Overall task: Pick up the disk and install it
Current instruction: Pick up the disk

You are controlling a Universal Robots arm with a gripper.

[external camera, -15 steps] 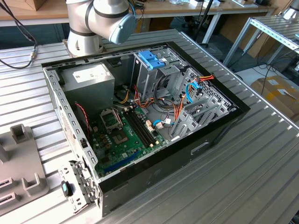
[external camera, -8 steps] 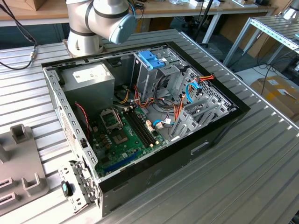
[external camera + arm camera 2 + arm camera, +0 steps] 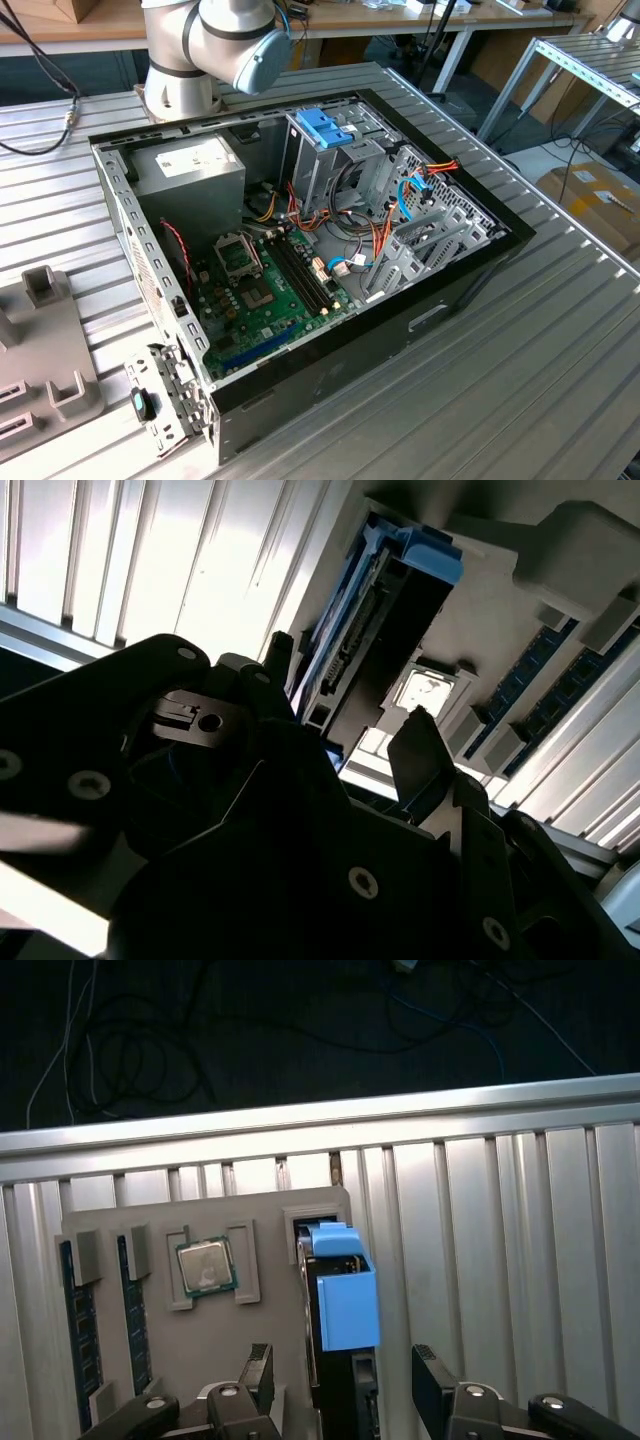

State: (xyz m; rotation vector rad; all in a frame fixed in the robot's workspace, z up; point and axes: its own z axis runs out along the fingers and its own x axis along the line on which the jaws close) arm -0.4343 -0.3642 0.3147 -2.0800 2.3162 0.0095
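The disk (image 3: 345, 1305) stands on edge in a slot of a grey holder plate (image 3: 270, 1260), its light blue carrier rail facing up. In the second wrist view the disk (image 3: 375, 620) appears as a dark slab with blue rails. My gripper (image 3: 345, 1385) hangs above it, open, with one black finger (image 3: 258, 1368) on each side of the disk and a gap to both. In the second wrist view the gripper (image 3: 345, 705) has nothing between its fingertips (image 3: 418, 748).
On the holder plate, a processor chip (image 3: 205, 1265) and memory sticks (image 3: 80, 1310) lie beside the disk. In the exterior view an open computer case (image 3: 300, 250) sits on the ribbed metal table (image 3: 540, 360), with a blue bracket (image 3: 325, 125) atop its drive cage. The arm's base (image 3: 185, 70) stands behind.
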